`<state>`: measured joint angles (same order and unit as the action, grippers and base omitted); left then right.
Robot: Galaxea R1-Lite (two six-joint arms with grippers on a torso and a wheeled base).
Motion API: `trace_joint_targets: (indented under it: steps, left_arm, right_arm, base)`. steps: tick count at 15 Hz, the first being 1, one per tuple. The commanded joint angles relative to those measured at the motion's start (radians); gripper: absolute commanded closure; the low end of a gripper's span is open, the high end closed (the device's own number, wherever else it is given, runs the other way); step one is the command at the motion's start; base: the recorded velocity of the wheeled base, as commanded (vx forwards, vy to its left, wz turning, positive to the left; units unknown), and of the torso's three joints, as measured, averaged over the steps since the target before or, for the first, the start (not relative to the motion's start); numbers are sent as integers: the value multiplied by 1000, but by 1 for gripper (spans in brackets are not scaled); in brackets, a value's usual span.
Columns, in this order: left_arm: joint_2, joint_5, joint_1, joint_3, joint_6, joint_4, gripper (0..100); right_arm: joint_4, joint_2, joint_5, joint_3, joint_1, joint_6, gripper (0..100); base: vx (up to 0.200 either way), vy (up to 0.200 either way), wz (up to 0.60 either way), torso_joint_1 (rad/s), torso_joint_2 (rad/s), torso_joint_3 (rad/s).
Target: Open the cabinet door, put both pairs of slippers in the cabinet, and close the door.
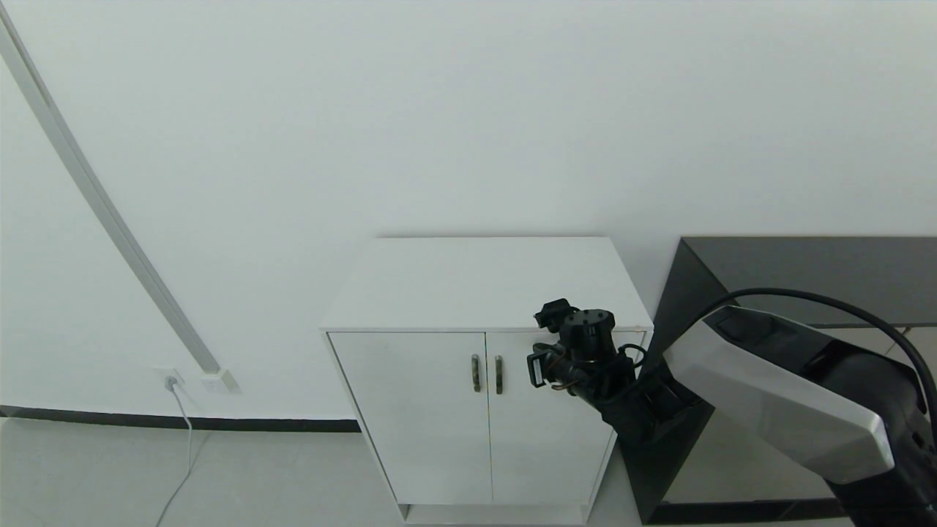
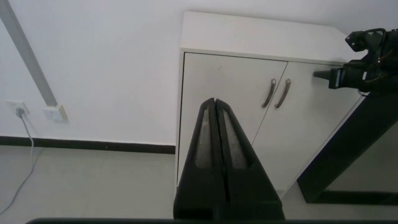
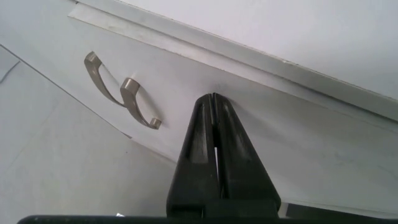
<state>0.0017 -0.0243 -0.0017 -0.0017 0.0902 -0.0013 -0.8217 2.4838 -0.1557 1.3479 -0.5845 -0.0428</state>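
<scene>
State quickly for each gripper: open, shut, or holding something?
Left gripper: jaws shut, holding nothing.
Right gripper: jaws shut, holding nothing, close to the cabinet door.

The left gripper (image 2: 215, 103), its fingers pressed together, points at the white cabinet (image 2: 249, 37) at about one o'clock. Both doors are closed, with the handles (image 2: 269, 93) side by side. The right gripper (image 2: 319, 74) hovers at the handles' two o'clock. A wall socket (image 2: 17, 109) sits on the left.
</scene>
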Motion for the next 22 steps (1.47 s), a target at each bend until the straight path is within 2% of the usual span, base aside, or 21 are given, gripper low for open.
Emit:
trace_joint_targets:
  steps: [1, 11, 15, 18, 22]
  left_arm:
    - [0, 0, 0, 0, 0, 0, 100]
    - [0, 0, 0, 0, 0, 0, 100]
    - [0, 0, 0, 0, 2, 0, 100]
    - [0, 0, 0, 0, 3, 0, 100]
    - [0, 1, 0, 0, 3, 0, 100]
  right_arm:
    - [-1, 6, -1, 4, 0, 0, 100]
    - [-4, 27, -1, 36, 8, -2, 100]
    - [-17, -20, -1, -30, 3, -5, 100]
    - [-68, -105, 1, -151, -9, -16, 100]
    - [-194, -335, 1, -466, 2, -19, 100]
  base:
    - [0, 0, 0, 0, 0, 0]
    - [0, 0, 0, 0, 0, 0]
    - [0, 0, 0, 0, 0, 0]
    - [0, 0, 0, 0, 0, 0]
    - [0, 0, 0, 0, 0, 0]
